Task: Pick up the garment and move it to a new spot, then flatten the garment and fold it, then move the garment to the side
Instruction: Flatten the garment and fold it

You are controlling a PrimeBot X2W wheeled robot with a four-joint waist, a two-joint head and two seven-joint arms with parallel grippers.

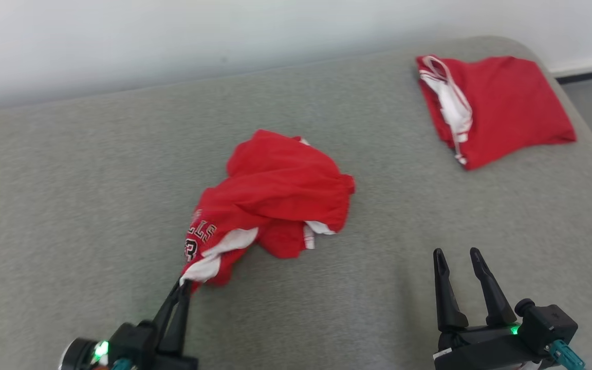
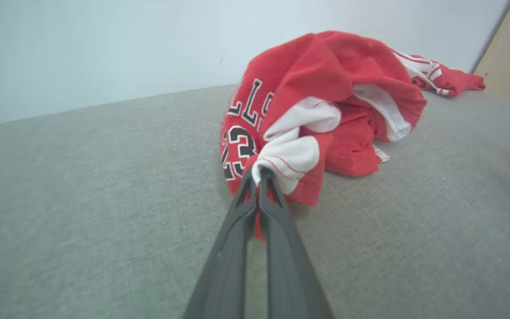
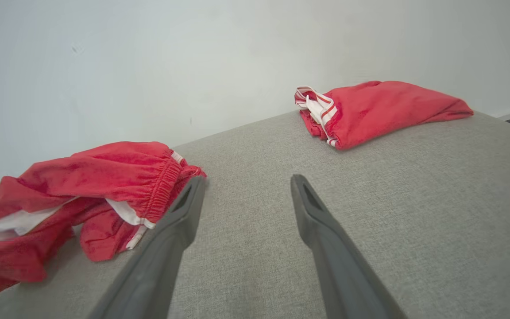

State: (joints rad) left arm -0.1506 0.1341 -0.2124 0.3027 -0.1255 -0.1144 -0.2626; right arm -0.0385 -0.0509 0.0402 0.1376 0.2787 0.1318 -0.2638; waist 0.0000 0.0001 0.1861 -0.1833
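While the left hand (image 1: 185,283) pinches only a thin white-trimmed edge at the near corner of the crumpled red basketball shorts (image 1: 275,198), which lie mid-way across the grey mattress (image 1: 70,205), a lift is judged liable to let the fabric slip out, or to carry the bundle up twisted. The left hand's fingers are pressed together on that edge. The right hand (image 1: 456,253) stands spread and empty, apart from the shorts and well clear of the folded red garment (image 1: 501,103) at the far right corner.
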